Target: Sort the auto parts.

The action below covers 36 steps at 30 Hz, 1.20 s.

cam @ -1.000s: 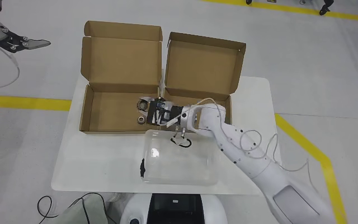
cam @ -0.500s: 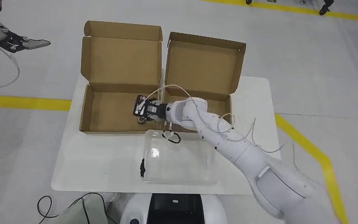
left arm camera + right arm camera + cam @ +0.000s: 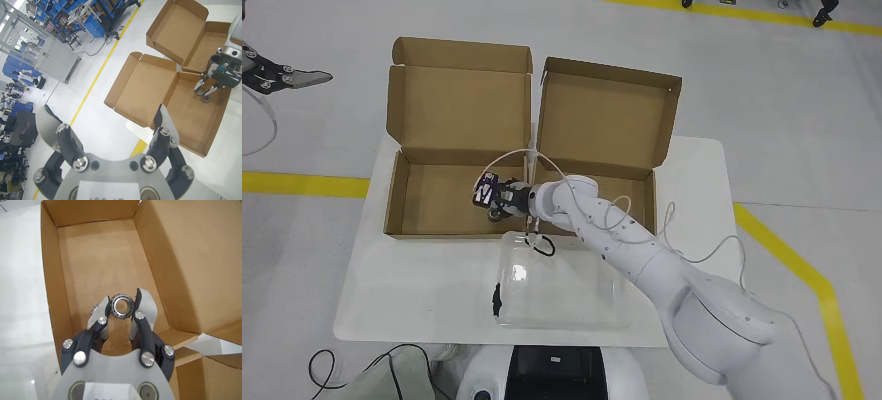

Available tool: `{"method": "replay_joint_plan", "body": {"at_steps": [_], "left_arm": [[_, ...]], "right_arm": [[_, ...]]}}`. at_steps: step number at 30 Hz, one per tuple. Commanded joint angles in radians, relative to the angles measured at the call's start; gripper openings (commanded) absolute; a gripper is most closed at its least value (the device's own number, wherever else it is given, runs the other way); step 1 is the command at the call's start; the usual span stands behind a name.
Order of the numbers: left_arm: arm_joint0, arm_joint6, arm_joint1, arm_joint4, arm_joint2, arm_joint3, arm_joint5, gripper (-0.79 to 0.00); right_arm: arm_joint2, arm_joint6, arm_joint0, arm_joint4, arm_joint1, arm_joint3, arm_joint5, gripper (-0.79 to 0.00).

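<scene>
My right gripper (image 3: 122, 300) is shut on a steel roller bearing (image 3: 122, 308) and hangs low inside the left cardboard box (image 3: 98, 262). In the top view it sits near that box's right wall (image 3: 489, 193). A second bearing (image 3: 95, 308) lies on the box floor right beside it, half hidden by one finger. The left wrist view shows both bearings: the held one (image 3: 200, 92) between the fingertips and the loose one (image 3: 205, 98). My left gripper (image 3: 103, 108) is open and holds nothing, well off the table's far left (image 3: 302, 76).
The right cardboard box (image 3: 592, 180) stands open next to the left box (image 3: 432, 200) on the white table (image 3: 692, 200). A clear plastic bin (image 3: 562, 285) sits at the front edge, with a small black part (image 3: 497, 298) at its left side.
My right arm has come down lower over the left box, shifting a little left, carrying the bearing. The left arm has not moved.
</scene>
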Motion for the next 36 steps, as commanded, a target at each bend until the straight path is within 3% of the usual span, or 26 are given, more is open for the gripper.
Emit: {"method": "replay_joint_plan", "body": {"at_steps": [1,3,7,9,10,17,21,30,36], "left_arm": [[0.000,0.000,0.000,0.000,0.000,0.000,0.000,0.000],[0.000,0.000,0.000,0.000,0.000,0.000,0.000,0.000],[0.000,0.000,0.000,0.000,0.000,0.000,0.000,0.000],[0.000,0.000,0.000,0.000,0.000,0.000,0.000,0.000],[0.000,0.000,0.000,0.000,0.000,0.000,0.000,0.000],[0.000,0.000,0.000,0.000,0.000,0.000,0.000,0.000],[0.000,0.000,0.000,0.000,0.000,0.000,0.000,0.000],[0.000,0.000,0.000,0.000,0.000,0.000,0.000,0.000],[0.000,0.000,0.000,0.000,0.000,0.000,0.000,0.000]], "right_arm": [[-0.002,-0.004,0.005,0.000,-0.012,0.027,0.001,-0.785],[-0.004,-0.012,0.010,-0.004,-0.025,0.052,0.003,-0.548],[-0.003,-0.037,0.020,-0.009,-0.045,0.096,0.003,-0.416],[-0.001,-0.052,0.026,-0.012,-0.052,0.109,-0.001,-0.265],[-0.001,-0.060,0.028,-0.016,-0.055,0.113,0.000,-0.234],[0.008,-0.135,0.042,-0.046,-0.063,0.095,-0.021,-0.111],[0.019,-0.184,0.033,-0.062,-0.053,0.063,-0.037,0.000],[0.085,-0.246,-0.023,-0.100,0.017,-0.071,-0.081,0.000],[0.170,-0.177,-0.095,-0.123,0.092,-0.234,-0.117,0.000]]}}
